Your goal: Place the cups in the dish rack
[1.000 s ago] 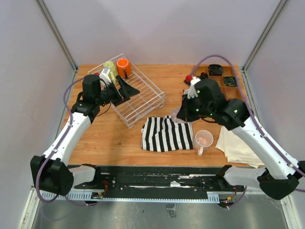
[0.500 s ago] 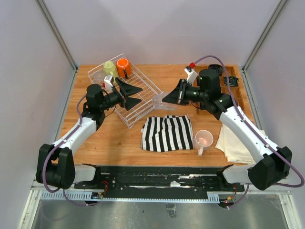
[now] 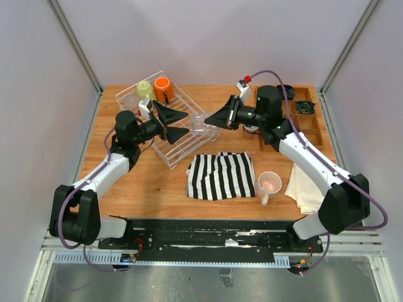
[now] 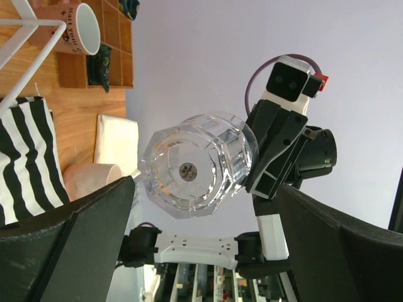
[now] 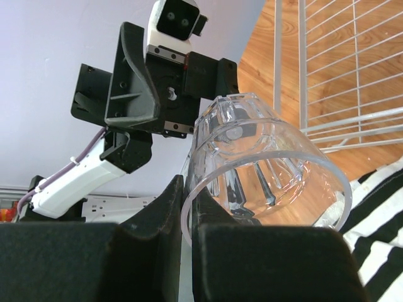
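Observation:
My right gripper (image 3: 209,121) is shut on the rim of a clear glass tumbler (image 3: 199,123) and holds it on its side in the air over the right edge of the white wire dish rack (image 3: 189,141). In the right wrist view the fingers (image 5: 170,214) pinch the tumbler's wall (image 5: 271,157). My left gripper (image 3: 179,124) is open and empty, its jaws facing the tumbler's base (image 4: 195,165) from just short of it. An orange mug (image 3: 163,88), a yellow-green mug (image 3: 145,90) and a second tumbler (image 3: 130,101) stand in the rack's far corner. A pale pink mug (image 3: 269,184) sits on the table.
A striped cloth (image 3: 221,175) lies at front centre and a cream cloth (image 3: 306,189) at front right. A wooden compartment tray (image 3: 303,107) is at the back right. A dusty-pink mug (image 4: 70,28) stands next to that tray in the left wrist view.
My right arm carried the tumbler left to the rack's edge. My left gripper turned to face the tumbler.

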`<action>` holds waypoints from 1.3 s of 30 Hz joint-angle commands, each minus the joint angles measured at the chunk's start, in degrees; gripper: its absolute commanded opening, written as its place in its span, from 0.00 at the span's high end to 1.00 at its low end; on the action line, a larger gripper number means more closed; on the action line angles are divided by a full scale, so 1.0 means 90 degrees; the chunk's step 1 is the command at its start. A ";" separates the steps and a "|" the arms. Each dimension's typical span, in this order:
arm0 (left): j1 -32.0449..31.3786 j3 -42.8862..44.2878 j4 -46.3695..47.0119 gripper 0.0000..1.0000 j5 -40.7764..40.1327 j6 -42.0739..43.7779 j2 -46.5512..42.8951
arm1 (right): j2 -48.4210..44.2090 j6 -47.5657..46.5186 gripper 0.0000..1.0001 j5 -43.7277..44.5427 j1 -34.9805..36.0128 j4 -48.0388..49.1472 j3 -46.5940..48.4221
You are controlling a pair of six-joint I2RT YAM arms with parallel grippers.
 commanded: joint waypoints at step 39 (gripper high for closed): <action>-0.0107 0.0252 0.1657 0.85 -0.0301 -0.0943 0.0911 | 0.1177 0.0697 0.57 -0.0613 0.0090 0.1310 0.0637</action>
